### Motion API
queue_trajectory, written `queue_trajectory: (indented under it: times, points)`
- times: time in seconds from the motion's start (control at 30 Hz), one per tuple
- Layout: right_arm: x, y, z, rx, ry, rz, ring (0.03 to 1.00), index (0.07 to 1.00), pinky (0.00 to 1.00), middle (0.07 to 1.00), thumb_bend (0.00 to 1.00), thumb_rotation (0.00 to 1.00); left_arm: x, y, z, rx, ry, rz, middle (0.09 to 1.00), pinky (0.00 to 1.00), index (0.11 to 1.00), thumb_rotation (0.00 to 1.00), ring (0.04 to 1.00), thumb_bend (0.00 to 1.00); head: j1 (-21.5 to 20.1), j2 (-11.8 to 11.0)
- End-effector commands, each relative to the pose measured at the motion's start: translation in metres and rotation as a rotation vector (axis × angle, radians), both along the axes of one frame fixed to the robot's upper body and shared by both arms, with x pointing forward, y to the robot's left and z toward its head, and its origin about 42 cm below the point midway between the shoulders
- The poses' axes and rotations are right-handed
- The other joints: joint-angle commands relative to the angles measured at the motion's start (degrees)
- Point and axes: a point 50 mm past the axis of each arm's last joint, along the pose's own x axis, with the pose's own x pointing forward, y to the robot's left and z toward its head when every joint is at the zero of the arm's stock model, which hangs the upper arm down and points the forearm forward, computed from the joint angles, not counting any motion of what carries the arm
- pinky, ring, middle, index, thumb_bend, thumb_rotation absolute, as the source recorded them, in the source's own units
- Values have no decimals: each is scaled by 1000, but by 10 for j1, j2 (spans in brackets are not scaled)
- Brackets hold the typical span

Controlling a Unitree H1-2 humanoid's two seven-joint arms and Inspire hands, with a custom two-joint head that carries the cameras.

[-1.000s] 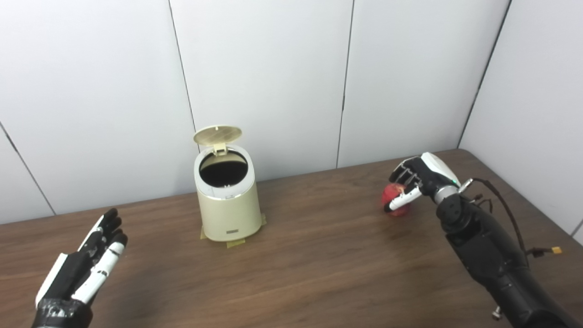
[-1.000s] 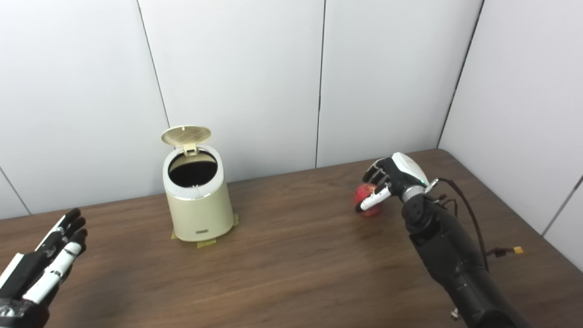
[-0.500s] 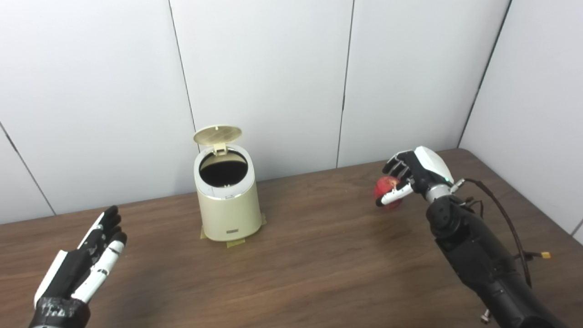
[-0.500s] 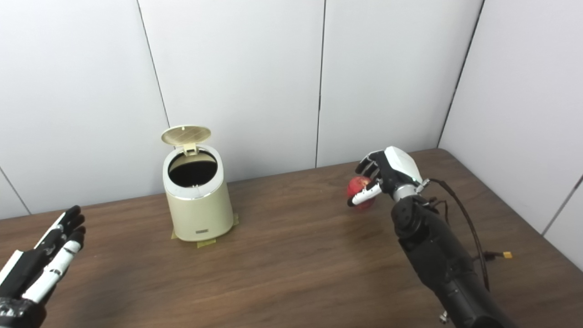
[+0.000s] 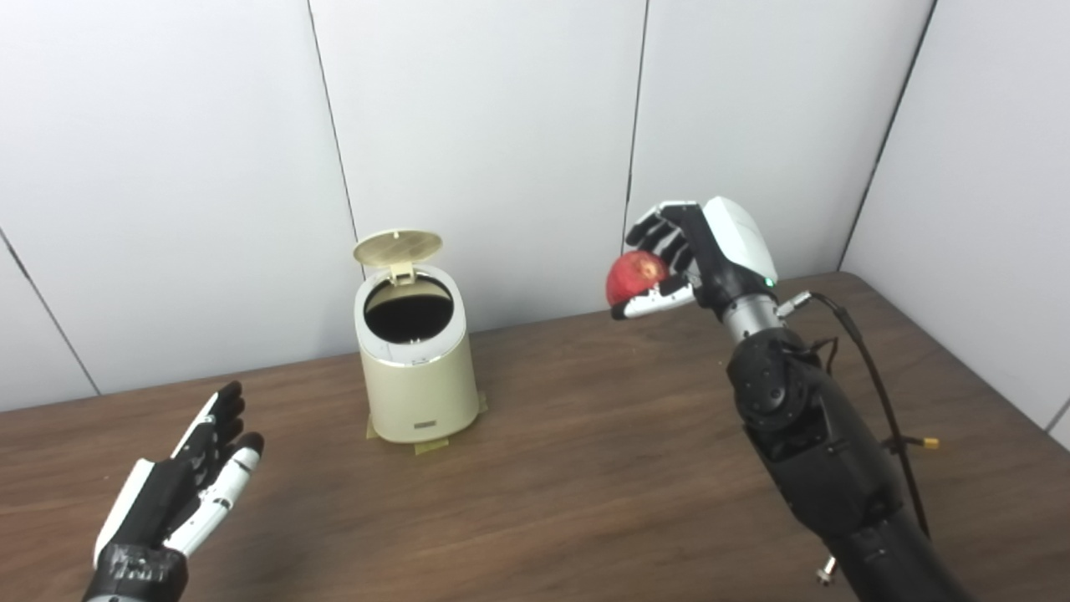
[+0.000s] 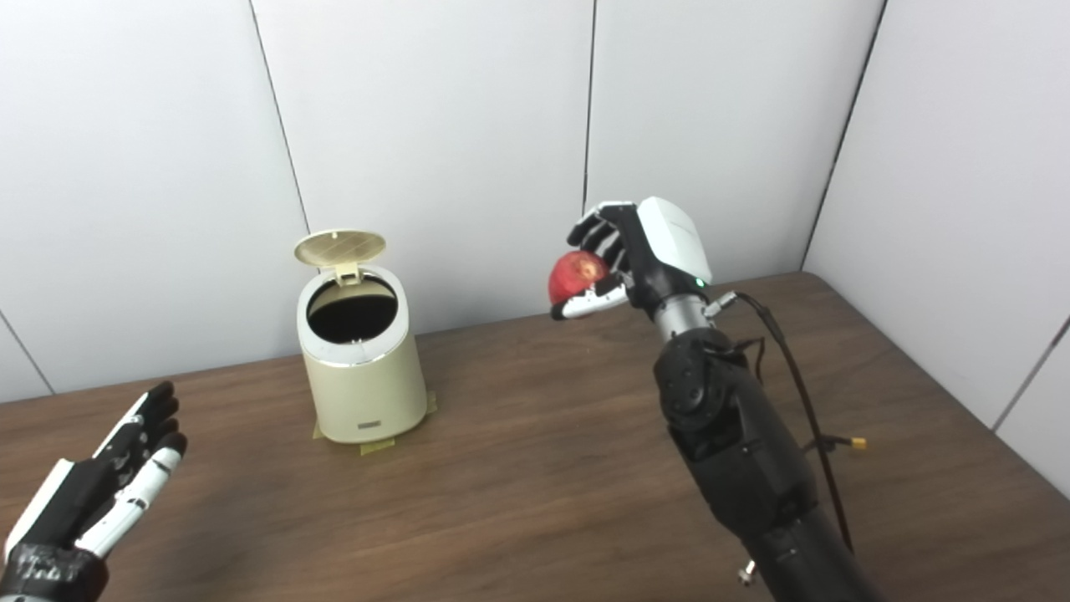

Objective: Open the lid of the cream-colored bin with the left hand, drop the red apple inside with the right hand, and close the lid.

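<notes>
Right hand (image 5: 698,255) grips the red apple (image 5: 634,277) in curled fingers, raised above the table (image 5: 585,468), right of the cream-colored bin (image 5: 415,368). Its lid (image 5: 398,247) stands upright. Left hand (image 5: 188,489) hovers empty, fingers spread, well apart.

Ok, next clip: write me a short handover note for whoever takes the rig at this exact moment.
Left hand: open, empty, low over the table's near left, apart from the bin.
Right hand: shut on the red apple, held in the air to the right of the bin, not yet above its mouth.
Cream-colored bin: stands at the back left of the table; its lid is tipped up at the rear hinge, mouth open.
Done: lid opened, apple picked up.
Left: carry the apple over the opening, release it, close the lid.
</notes>
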Motion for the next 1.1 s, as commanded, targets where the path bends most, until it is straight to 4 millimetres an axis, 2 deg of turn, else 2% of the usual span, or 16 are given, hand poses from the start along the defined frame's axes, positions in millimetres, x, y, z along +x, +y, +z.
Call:
queue_trajectory:
  times: [0.0,0.13,0.23,0.47,0.53,0.73,0.9,0.97,1.03,1.07]
  points:
    - [1,20,47,-13,-155,65,373,526,337,496,514,0,1,-3,14,22,-76,-3,998,986,991,530,995,279,8,-2]
    - [-1,54,63,0,-238,160,353,551,285,489,508,0,1,-5,9,37,-66,-2,984,990,964,570,990,336,29,-5]
    - [0,75,69,-6,-263,205,353,552,292,489,508,0,-1,-8,8,30,-53,8,985,994,961,573,991,357,43,-7]
    - [7,110,70,0,-254,299,365,549,311,488,510,0,-5,-18,6,12,-53,9,976,979,955,596,981,407,69,-8]
    - [11,119,68,9,-245,314,365,550,313,486,510,0,-5,-20,7,-2,-57,0,981,993,957,568,990,401,72,-6]
    - [25,147,51,59,-213,363,373,541,315,487,512,0,-4,-22,5,3,-61,1,972,990,957,621,981,429,78,-4]
    - [36,161,41,77,-199,400,378,536,318,490,513,0,-4,-21,5,-9,-57,4,969,940,964,596,966,435,80,-4]
    - [41,166,39,81,-184,404,383,537,324,491,513,0,-4,-21,5,-25,-59,3,970,942,968,564,967,424,82,-3]
    - [46,171,39,82,-178,401,384,537,326,490,513,0,-4,-21,6,-20,-60,5,970,943,970,564,968,424,82,-1]
    - [48,173,39,84,-177,399,384,537,330,492,513,0,-4,-21,6,-13,-60,7,969,977,969,585,974,437,82,-1]
